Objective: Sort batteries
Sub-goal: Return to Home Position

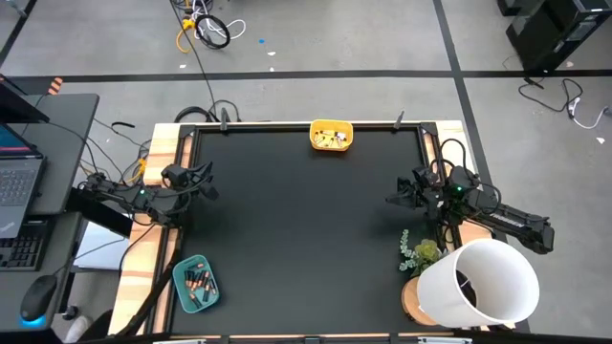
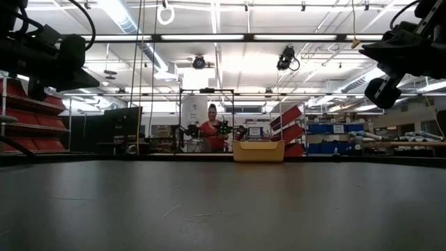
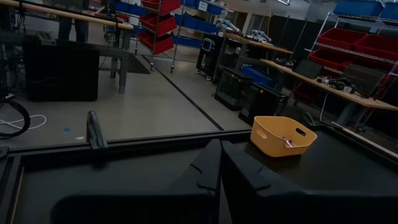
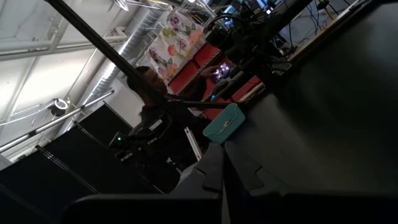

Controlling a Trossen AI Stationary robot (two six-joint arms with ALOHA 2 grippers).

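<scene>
Batteries lie in two trays. A yellow tray at the middle of the table's far edge holds several pale batteries; it also shows in the left wrist view and the low view. A teal tray on the black tabletop at the near left holds several dark and copper batteries; the right wrist view shows this teal tray too. My left gripper hovers shut at the table's left side, its fingers together. My right gripper hovers shut at the right side, fingers together. Neither holds anything.
A white bucket-like cylinder and a small green plant stand at the near right corner. A laptop and a mouse sit on a desk left of the table. A person in red is far behind the table.
</scene>
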